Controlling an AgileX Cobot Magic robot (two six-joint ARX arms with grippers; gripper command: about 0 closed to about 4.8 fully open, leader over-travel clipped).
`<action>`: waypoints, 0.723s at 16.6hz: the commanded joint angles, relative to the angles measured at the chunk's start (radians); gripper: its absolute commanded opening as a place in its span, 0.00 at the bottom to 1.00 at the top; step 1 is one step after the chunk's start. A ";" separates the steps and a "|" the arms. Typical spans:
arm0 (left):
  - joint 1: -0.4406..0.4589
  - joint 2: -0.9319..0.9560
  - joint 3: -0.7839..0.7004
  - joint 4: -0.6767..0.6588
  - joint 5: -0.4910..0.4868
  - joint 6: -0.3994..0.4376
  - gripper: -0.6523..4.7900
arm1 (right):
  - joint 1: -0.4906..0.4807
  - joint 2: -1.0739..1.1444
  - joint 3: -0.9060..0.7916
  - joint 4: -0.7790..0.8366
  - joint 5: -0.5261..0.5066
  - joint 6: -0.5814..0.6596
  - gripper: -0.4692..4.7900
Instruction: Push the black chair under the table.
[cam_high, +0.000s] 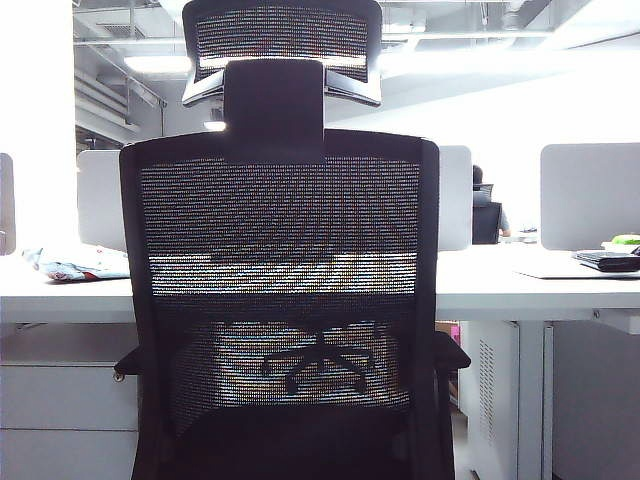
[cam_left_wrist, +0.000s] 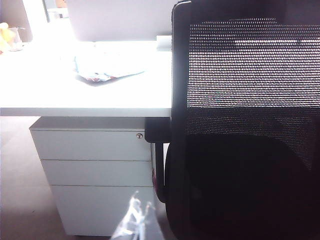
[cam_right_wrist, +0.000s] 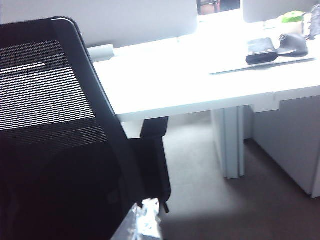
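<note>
Centrally, black chair (cam_high: 280, 300): fills the middle of the exterior view, its mesh back toward the camera, headrest and solid neck bracket above it; its seat front sits at the edge of the tabletop (cam_high: 540, 285), armrests about level with that edge.
Chair versus left end effector (cam_left_wrist: 134, 220): in the left wrist view the chair's back frame stands just beside the pale, blurred fingertips, which are low, near the chair's lower back edge; whether they touch it cannot be told.
Chair versus right end effector (cam_right_wrist: 142, 220): in the right wrist view the blurred fingertips lie close against the chair's lower side frame, below the armrest (cam_right_wrist: 154, 127); contact cannot be told.
Left end effector state: only a blurred sliver shows; how far open it is cannot be told, and nothing is seen held.
Right end effector state: likewise too blurred to judge its opening; nothing is seen held.
Drawer unit (cam_left_wrist: 95, 170): white, three drawers, under the tabletop beside the chair.
Tabletop items: a crumpled cloth (cam_high: 75, 265) to the left; a dark wallet-like object (cam_right_wrist: 260, 51) and a mouse (cam_right_wrist: 292, 45) to the right.
Partition screens (cam_high: 590, 195): pale grey, behind the tabletop.
</note>
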 joint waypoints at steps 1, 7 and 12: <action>0.000 0.001 0.000 0.019 0.004 0.008 0.11 | 0.050 0.000 -0.002 0.018 0.113 -0.006 0.08; 0.000 0.001 0.000 0.019 0.003 0.008 0.11 | 0.056 0.000 -0.002 0.026 0.104 -0.008 0.08; 0.000 0.001 0.000 0.019 0.004 0.008 0.11 | 0.056 0.000 -0.002 0.043 0.029 -0.043 0.08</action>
